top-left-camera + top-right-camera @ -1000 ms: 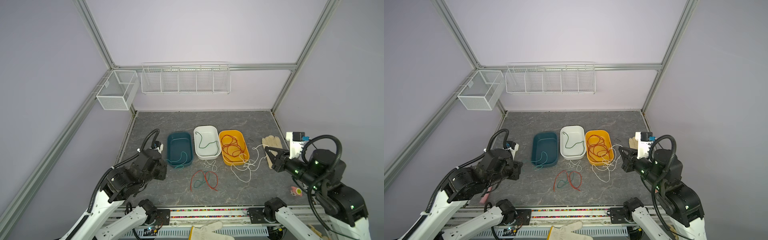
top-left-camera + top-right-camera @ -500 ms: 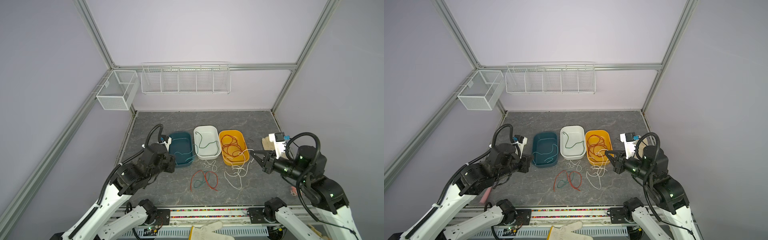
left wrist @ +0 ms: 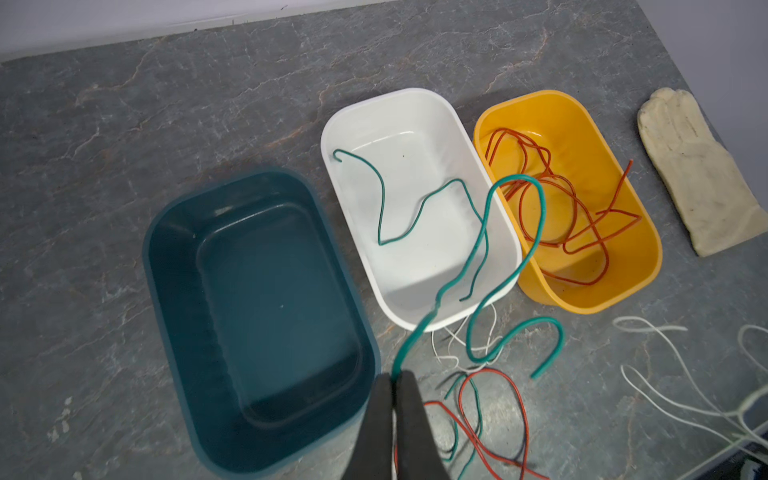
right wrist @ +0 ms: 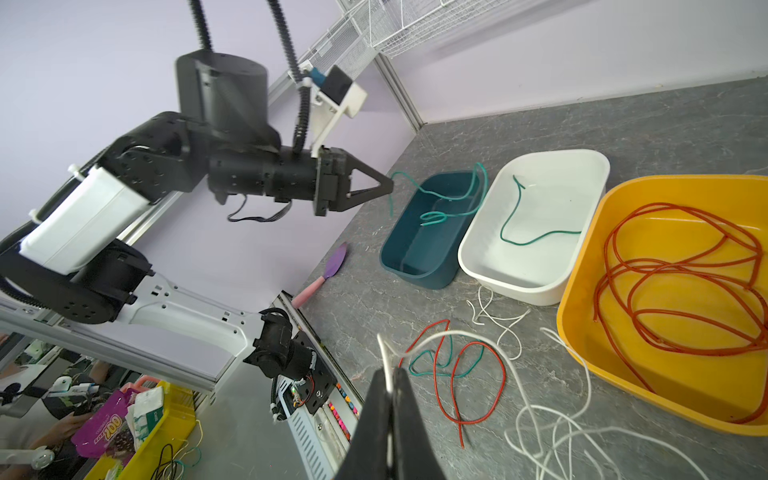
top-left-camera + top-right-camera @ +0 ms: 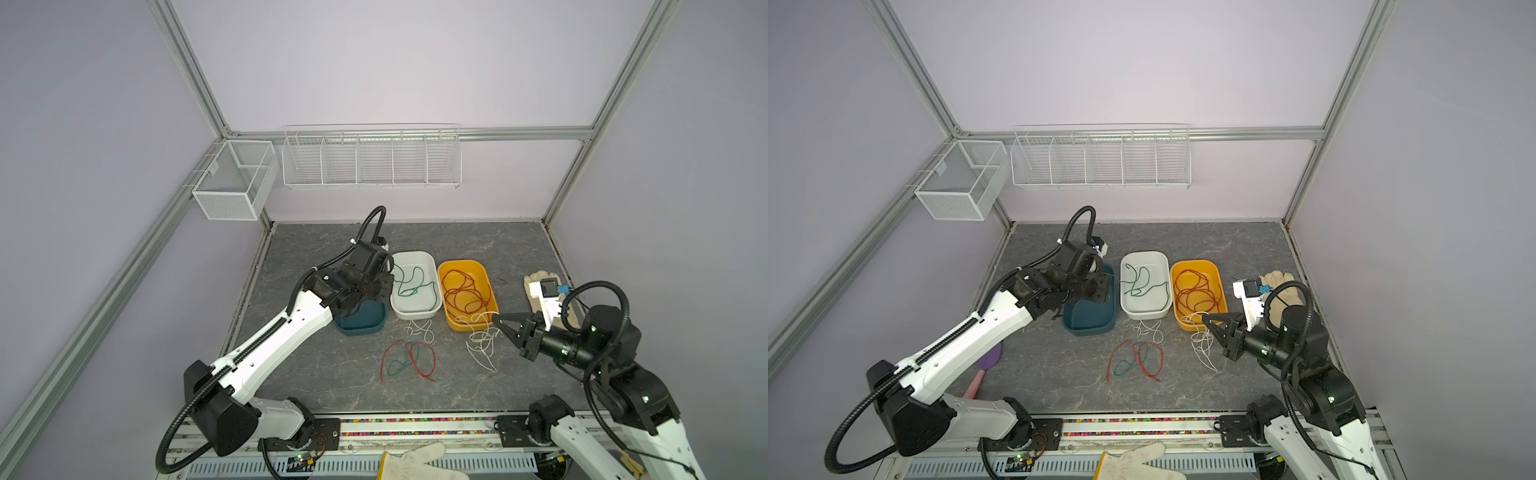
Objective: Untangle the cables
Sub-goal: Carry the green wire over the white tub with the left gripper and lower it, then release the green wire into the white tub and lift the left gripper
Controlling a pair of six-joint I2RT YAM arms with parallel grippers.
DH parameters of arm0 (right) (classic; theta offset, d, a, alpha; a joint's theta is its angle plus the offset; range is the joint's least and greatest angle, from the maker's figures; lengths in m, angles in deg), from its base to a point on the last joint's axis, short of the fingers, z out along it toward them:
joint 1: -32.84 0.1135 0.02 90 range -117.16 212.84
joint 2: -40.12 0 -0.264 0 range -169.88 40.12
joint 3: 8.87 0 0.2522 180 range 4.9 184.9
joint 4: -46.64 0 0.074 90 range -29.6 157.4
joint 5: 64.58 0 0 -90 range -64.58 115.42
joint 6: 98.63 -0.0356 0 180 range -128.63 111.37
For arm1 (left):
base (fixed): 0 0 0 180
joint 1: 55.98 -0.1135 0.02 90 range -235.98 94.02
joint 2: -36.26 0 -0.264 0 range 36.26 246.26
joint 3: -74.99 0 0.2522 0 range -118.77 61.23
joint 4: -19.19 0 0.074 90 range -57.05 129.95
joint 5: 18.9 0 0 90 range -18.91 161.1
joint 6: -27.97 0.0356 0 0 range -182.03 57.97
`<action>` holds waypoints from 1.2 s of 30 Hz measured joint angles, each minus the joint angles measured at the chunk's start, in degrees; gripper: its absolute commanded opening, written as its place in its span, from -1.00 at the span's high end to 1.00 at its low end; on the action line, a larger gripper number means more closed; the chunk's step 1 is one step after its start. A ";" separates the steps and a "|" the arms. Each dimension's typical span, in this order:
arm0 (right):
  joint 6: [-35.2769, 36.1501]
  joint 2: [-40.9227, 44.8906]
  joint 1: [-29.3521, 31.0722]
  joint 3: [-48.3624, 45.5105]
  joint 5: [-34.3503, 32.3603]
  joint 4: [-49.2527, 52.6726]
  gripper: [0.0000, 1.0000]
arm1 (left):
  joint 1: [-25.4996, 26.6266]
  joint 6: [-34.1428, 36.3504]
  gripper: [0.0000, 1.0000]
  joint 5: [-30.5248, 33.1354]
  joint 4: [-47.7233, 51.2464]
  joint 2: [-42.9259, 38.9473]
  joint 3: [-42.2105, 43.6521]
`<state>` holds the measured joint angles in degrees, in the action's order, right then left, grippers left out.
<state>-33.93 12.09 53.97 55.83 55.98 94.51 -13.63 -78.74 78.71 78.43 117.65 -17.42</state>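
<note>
cables | left fingers clamp green cable | right fingers clamp white cable | trays near

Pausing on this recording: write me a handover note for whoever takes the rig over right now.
Left tool: shut on a green cable, dangling it over the white tray.
Right tool: shut on a white cable, near the yellow tray.
Done: second green cable lies alone in the white tray; red-orange cables are in the yellow tray.
Left: red-and-green tangle and small white cable on the table.
</note>
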 measured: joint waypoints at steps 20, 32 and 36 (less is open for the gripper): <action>0.09 1.77 0.00 -1.40 0.61 -0.55 0.88 | -1.60 2.56 1.00 1.44 2.38 28.92 -15.61; 0.09 1.77 0.00 -1.62 0.57 -0.55 0.88 | -1.86 2.36 1.00 1.51 1.31 32.28 -14.82; 0.09 1.79 0.00 -1.77 0.57 -0.55 0.88 | -1.86 2.34 1.00 1.55 1.27 32.98 -14.75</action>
<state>-33.84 13.88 53.97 54.06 56.55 93.96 -15.49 -76.40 80.26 79.69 150.63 -32.17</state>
